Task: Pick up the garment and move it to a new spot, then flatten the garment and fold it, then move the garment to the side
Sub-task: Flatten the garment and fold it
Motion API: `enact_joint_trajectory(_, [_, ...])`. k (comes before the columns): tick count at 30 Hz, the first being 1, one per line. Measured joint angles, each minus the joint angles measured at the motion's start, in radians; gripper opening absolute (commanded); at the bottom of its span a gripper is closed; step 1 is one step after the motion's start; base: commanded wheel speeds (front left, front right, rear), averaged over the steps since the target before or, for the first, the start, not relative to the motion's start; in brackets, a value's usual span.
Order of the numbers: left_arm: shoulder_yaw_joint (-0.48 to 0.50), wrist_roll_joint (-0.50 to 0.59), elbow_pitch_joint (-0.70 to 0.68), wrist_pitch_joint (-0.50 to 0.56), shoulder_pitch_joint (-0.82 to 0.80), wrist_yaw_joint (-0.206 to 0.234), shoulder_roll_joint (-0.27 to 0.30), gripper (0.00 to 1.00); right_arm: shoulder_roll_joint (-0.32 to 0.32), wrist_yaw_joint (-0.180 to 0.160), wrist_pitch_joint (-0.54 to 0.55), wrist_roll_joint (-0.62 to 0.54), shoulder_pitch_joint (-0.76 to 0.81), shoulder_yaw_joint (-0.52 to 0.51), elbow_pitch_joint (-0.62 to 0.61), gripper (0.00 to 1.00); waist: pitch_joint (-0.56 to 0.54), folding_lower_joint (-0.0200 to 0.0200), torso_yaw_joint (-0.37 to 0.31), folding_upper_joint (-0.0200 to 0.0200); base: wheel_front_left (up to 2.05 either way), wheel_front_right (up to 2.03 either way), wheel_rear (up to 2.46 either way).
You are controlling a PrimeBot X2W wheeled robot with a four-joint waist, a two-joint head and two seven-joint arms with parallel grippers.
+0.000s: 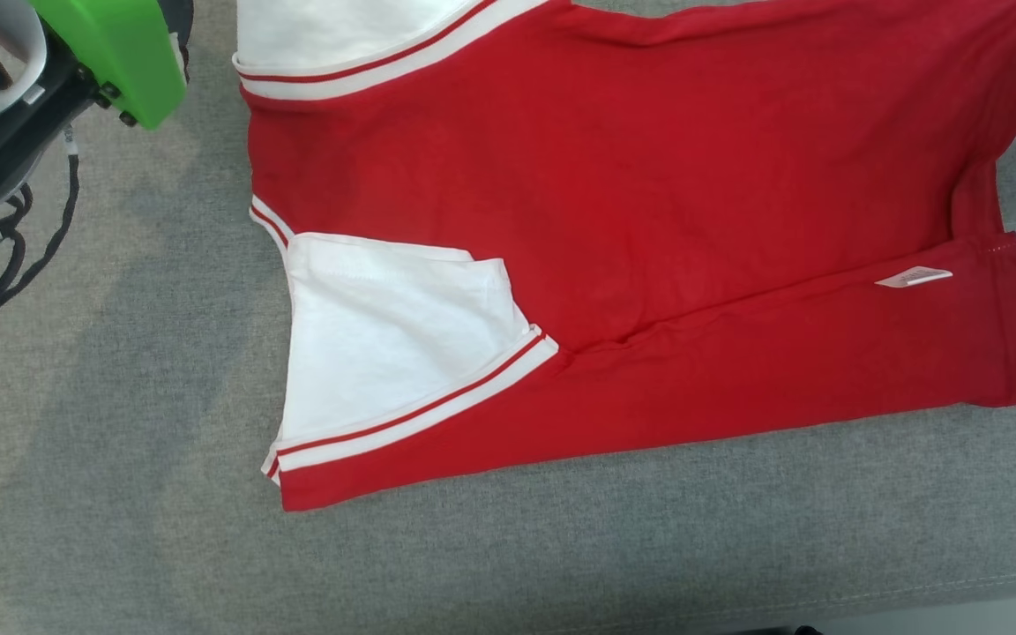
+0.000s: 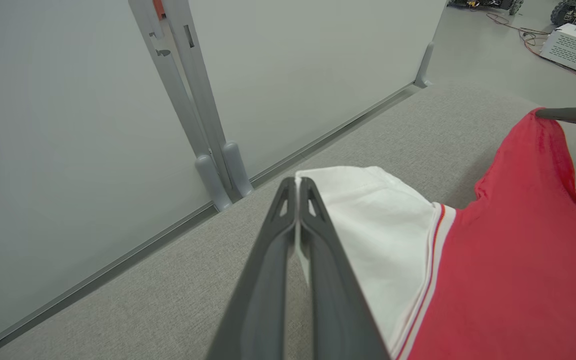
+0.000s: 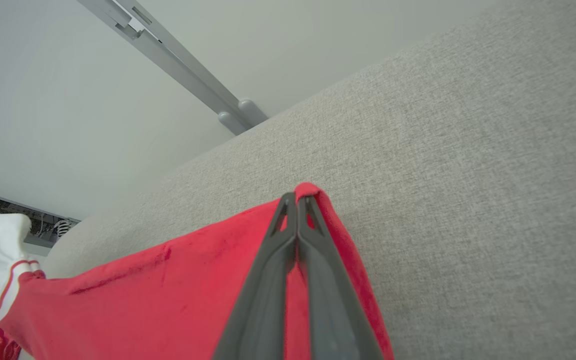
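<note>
- Garment [image 1: 649, 220] of red jersey with white sleeves and red-striped white cuffs lies spread on the grey woven fabric surface [image 1: 120, 459], its length running left to right in the head view.
- Its near long edge is folded over onto the body, and the near white sleeve [image 1: 384, 344] lies flat at the left end of that fold.
- A small white sewn-in label [image 1: 914, 277] shows on the folded strip near its right end.
- The left gripper [image 2: 297, 182] has its two dark fingers pressed together on the edge of the far white sleeve [image 2: 383, 225]; a sliver of white cloth shows between them.
- The right gripper [image 3: 296, 197] has its fingers clamped on a red corner of the garment, with cloth wrapping over the tips.
- In the left wrist view a dark bar [image 2: 573, 116] meets the raised red corner. It is probably a finger of the right gripper, though too little shows to be sure.
- A bright green plastic cover [image 1: 111, 53] on the left arm sits at the head view's upper left.
- A pale grey partition wall [image 2: 68, 150] with a grey metal post [image 2: 188, 90] stands along the surface's far edge.
</note>
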Motion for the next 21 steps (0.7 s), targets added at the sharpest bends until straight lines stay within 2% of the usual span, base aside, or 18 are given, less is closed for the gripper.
enact_joint_trajectory(8, [-0.014,-0.133,-0.063,-0.018,0.106,0.000,0.066,0.00,-0.051,0.000,-0.005,0.070,0.080,0.005,-0.063,0.00,-0.032,0.0000,0.016,0.0000,0.00,0.00,0.00])
enact_joint_trajectory(9, [-0.004,-0.179,-0.107,-0.027,0.165,0.000,0.106,0.00,-0.083,0.000,0.003,0.098,0.125,-0.001,-0.084,0.00,-0.046,0.0000,0.027,0.0000,0.00,0.00,0.00])
enact_joint_trajectory(11, [0.006,-0.197,-0.144,-0.036,0.206,0.003,0.144,0.00,-0.106,0.000,0.002,0.103,0.159,-0.010,-0.089,0.00,-0.055,0.0000,0.036,0.0000,0.00,0.00,0.00])
enact_joint_trajectory(16, [0.012,-0.259,-0.263,-0.056,0.338,0.032,0.219,0.00,-0.137,0.000,0.001,0.148,0.231,-0.040,-0.105,0.00,-0.074,0.0000,0.059,0.0000,0.00,0.00,0.00])
enact_joint_trajectory(21, [-0.003,-0.262,-0.348,-0.080,0.430,0.071,0.255,0.00,-0.158,0.000,0.014,0.179,0.291,-0.054,-0.136,0.00,-0.079,0.0000,0.077,0.0000,0.00,0.00,0.00])
